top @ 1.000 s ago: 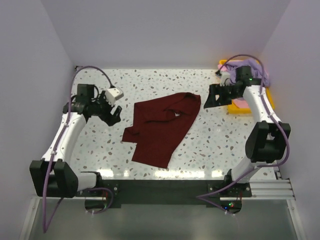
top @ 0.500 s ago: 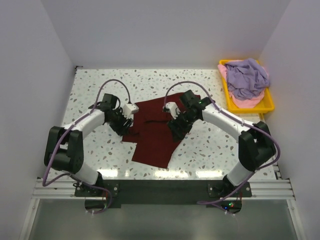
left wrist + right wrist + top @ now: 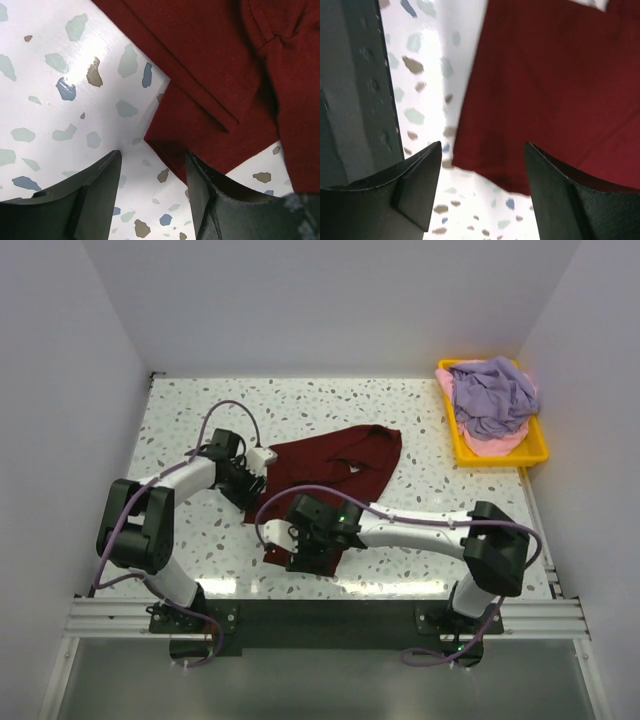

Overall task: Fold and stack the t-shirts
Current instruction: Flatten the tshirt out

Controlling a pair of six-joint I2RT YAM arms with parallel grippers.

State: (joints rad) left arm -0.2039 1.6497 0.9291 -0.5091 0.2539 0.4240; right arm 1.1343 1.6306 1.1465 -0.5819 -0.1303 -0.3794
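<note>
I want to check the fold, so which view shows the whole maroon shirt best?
The top view: the maroon shirt lies there almost whole. The left wrist view shows only one corner, the right wrist view only a hem edge.

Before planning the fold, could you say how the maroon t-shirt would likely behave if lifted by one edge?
The maroon t-shirt would probably hang limp, since it lies creased and doubled over itself. Pushed, it may bunch rather than slide whole, being loosely layered.
</note>
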